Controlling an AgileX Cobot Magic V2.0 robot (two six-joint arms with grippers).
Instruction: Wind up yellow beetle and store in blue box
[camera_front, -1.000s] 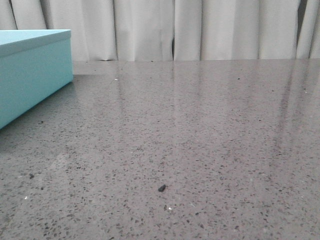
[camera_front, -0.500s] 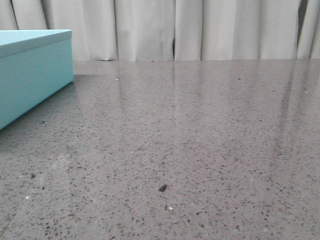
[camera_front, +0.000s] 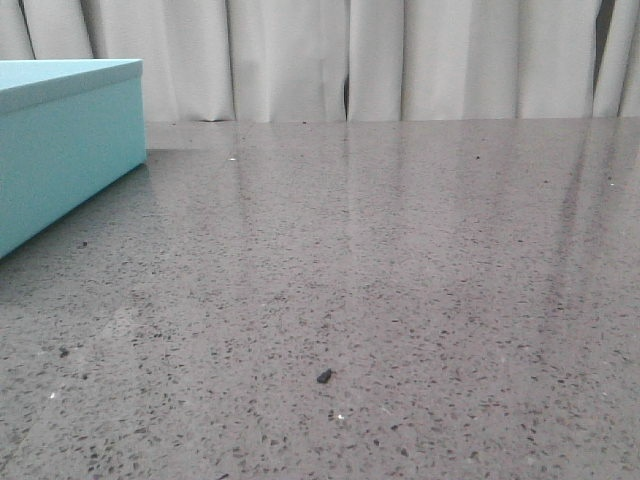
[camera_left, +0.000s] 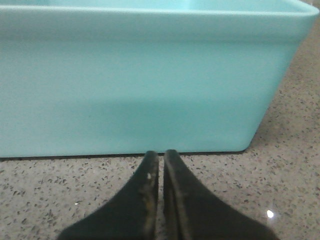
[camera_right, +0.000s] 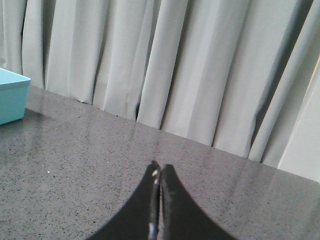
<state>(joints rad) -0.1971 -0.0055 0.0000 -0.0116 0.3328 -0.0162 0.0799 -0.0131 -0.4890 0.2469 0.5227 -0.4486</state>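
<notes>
The box sits at the upper left of the front view, on the speckled grey table, with pale curtains hanging behind the far edge. A small dark speck lies on the table in the lower middle of that frame. No beetle shows in any view. In the left wrist view the left gripper is low over the table just before the box wall, its jaws nearly together with nothing between them. The right gripper has its jaws pressed together, empty, facing the curtains, the box corner at the frame's left edge.
</notes>
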